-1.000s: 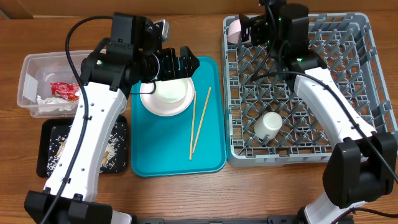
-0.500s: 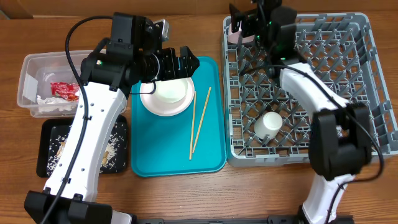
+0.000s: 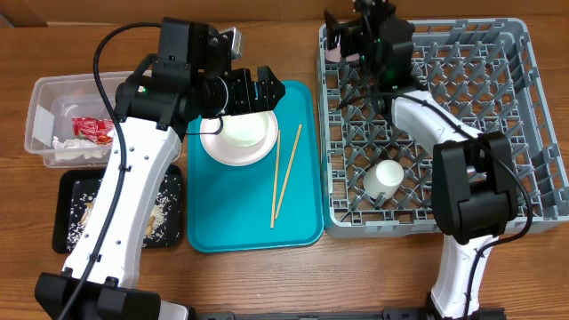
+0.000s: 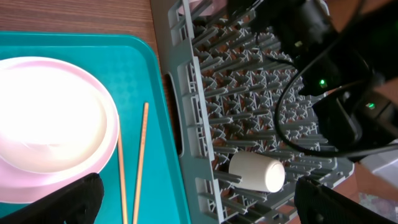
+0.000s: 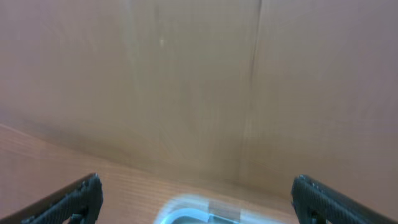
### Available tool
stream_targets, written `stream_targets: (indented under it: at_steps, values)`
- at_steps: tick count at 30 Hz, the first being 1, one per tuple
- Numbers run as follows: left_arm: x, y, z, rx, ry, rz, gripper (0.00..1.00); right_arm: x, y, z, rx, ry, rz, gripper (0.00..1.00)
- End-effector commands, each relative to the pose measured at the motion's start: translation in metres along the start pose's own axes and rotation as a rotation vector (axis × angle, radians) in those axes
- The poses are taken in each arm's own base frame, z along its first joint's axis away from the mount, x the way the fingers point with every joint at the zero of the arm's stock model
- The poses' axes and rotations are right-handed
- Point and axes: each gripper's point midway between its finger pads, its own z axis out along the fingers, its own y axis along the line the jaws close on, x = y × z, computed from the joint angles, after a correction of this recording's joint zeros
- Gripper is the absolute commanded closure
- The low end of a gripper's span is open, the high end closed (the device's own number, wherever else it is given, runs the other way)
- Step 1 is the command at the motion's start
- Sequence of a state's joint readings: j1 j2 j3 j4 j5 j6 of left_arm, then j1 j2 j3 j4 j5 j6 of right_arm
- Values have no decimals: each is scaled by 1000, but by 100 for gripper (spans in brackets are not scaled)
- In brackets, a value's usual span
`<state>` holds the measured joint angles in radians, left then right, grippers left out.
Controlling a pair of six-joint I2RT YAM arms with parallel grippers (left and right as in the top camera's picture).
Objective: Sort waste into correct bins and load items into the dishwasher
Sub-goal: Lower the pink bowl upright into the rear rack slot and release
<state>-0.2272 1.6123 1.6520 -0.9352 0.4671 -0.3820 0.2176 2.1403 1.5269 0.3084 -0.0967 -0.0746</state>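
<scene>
Plate: smooth round white plate, back half of the teal tray.
Chopsticks: thin pale wooden chopsticks, just beside the plate.
Cup: small white cup, upside down, front-left in the pegged grey rack.
Fingers: your left fingers are spread above the plate; your right fingers are spread and hold nothing.

The left arm hides the top of the white plate. In the right wrist view a pale blurred object is cut by the bottom edge.
</scene>
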Motion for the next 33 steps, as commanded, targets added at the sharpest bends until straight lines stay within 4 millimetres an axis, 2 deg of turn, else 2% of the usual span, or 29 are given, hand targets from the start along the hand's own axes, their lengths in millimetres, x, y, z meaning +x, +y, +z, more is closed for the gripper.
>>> stream_targets:
  at_steps: [1, 2, 4, 9, 12, 13, 14, 15, 17, 20, 22, 28, 31, 33]
  values:
    - [-7, -5, -8, 3, -30, 32, 0, -14, -1, 6, 2, 73, -35, 0]
    - [-7, -5, -8, 3, -30, 32, 0, -18, 0, 5, 1, 109, -33, 0]
    - [-7, -5, -8, 3, -30, 31, 0, -38, 0, -1, -1, 162, -27, 0]
    - [-7, -5, -8, 3, -30, 32, 0, -102, 3, -16, -2, 113, -33, 0]
    - [-7, -5, -8, 3, -30, 32, 0, -120, 5, -21, -13, 92, -35, 0]
    - [-7, -5, -8, 3, -30, 32, 0, -120, 6, -22, -17, 96, -34, 0]
    - [-7, -5, -8, 3, -30, 32, 0, -118, 6, -22, -16, 108, -33, 10]
    - [-7, -5, -8, 3, -30, 32, 0, -113, 6, -23, -17, 126, -30, 25]
    - [-7, -5, -8, 3, -30, 32, 0, -100, 6, -25, -18, 182, -23, 64]
    - [-7, -5, -8, 3, -30, 32, 0, -84, 7, -28, -24, 247, -15, 96]
    - [-7, -5, -8, 3, -30, 32, 0, -82, 10, -28, -28, 253, -16, 96]
    - [-7, -5, -8, 3, -30, 32, 0, -100, 12, -19, -25, 165, 15, 96]
    - [-7, -5, -8, 3, -30, 32, 0, -91, 10, -10, -24, 166, 17, 96]
    - [-7, -5, -8, 3, -30, 32, 0, -76, 9, 2, -25, 177, 19, 96]
